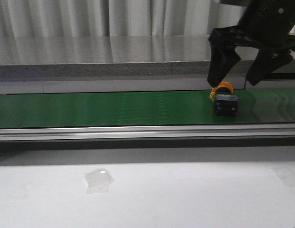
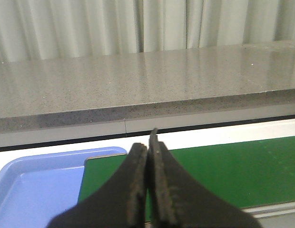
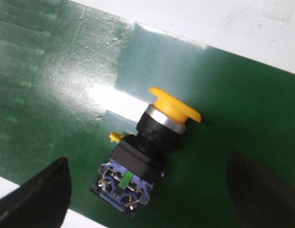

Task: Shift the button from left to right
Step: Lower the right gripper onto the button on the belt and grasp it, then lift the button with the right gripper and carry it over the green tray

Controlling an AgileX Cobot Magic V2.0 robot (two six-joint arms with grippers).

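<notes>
The button (image 1: 225, 99) lies on its side on the green belt (image 1: 114, 108) at the right, yellow cap pointing to the back. In the right wrist view the button (image 3: 147, 149) shows its yellow cap, silver collar, black body and blue terminal end. My right gripper (image 1: 240, 71) hangs open just above it, one finger on each side, not touching; its fingertips (image 3: 40, 199) show wide apart in the right wrist view. My left gripper (image 2: 148, 152) is shut and empty, and is out of the front view.
A blue tray (image 2: 33, 190) sits off the belt's left end (image 2: 104, 175). A grey stone ledge (image 1: 100, 61) runs behind the belt. An aluminium rail (image 1: 138, 132) borders its front. A clear plastic scrap (image 1: 99, 180) lies on the white table.
</notes>
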